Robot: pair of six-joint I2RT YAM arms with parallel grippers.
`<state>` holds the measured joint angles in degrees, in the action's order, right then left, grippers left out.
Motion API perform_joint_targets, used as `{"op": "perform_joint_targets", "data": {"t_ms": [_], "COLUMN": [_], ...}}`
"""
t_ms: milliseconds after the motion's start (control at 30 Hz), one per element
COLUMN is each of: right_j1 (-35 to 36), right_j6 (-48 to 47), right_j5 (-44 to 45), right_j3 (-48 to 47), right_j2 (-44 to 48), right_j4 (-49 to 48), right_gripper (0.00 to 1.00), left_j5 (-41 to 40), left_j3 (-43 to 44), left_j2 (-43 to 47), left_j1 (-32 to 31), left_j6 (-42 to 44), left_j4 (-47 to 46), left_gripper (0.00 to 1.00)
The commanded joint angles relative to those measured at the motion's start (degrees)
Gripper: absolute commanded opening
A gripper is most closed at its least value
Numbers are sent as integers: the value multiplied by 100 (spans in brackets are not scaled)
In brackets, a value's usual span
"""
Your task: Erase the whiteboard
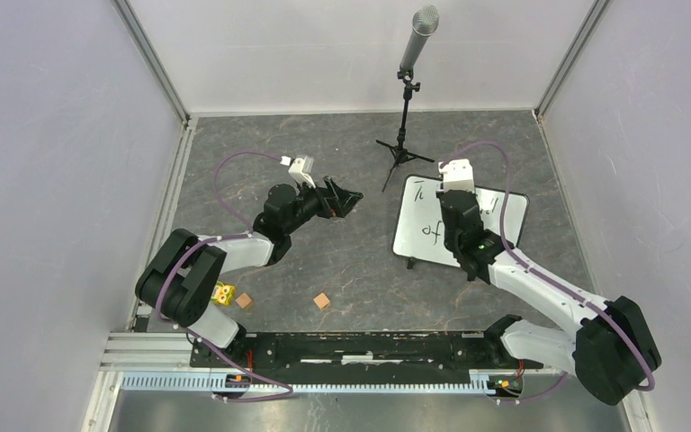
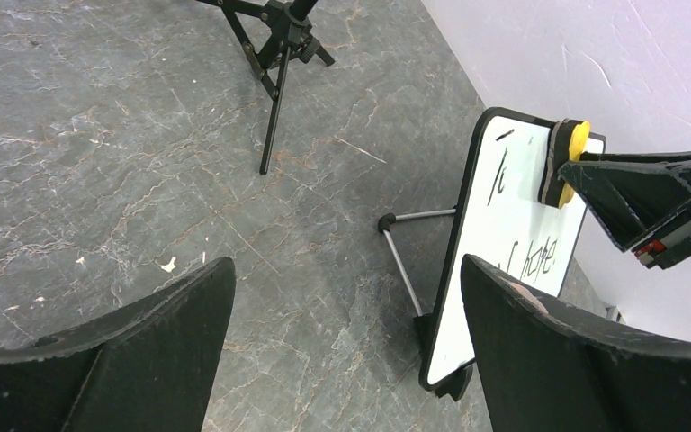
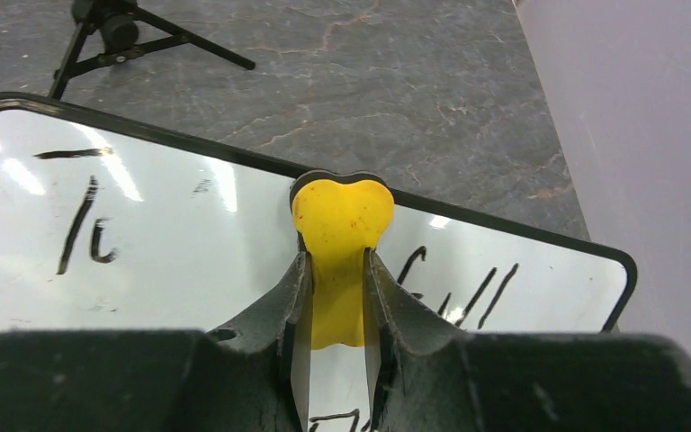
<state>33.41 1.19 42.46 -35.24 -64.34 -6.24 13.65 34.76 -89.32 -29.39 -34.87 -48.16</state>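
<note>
- Left arm (image 1: 234, 252): folded at the elbow, forearm reaching forward and to its right, wrist held low, jaws spread wide apart.
- Right arm (image 1: 540, 288): stretched forward and to its left, wrist tipped downward, jaws clamped narrowly on a yellow eraser (image 3: 342, 216).

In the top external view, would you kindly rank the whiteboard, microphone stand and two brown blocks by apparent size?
1. whiteboard, by area.
2. microphone stand: longer but thin, rising toward the camera.
3. left brown block, right brown block: alike.
</note>
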Motion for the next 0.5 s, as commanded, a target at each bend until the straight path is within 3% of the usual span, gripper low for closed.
{"op": "perform_joint_targets", "data": {"t_ms": [0,167,467], "right_j1": [-227,-236,6], "right_j6": [-44,-71,-319], "right_j5": [178,235,-611], "right_j3": [-18,-254,-713], "right_j2": [114,-71,-584], "right_j4": [145,212,191], "right_gripper": [19,19,19], "left_j5": [-20,-11,6], "left_j3": [156,148,161], "left_j2": [142,160,151], "left_j1": [-41,-41,-41], "left_j6": [297,296,276], "left_j4": [-211,-216,-229], "left_gripper": [100,100,100]}}
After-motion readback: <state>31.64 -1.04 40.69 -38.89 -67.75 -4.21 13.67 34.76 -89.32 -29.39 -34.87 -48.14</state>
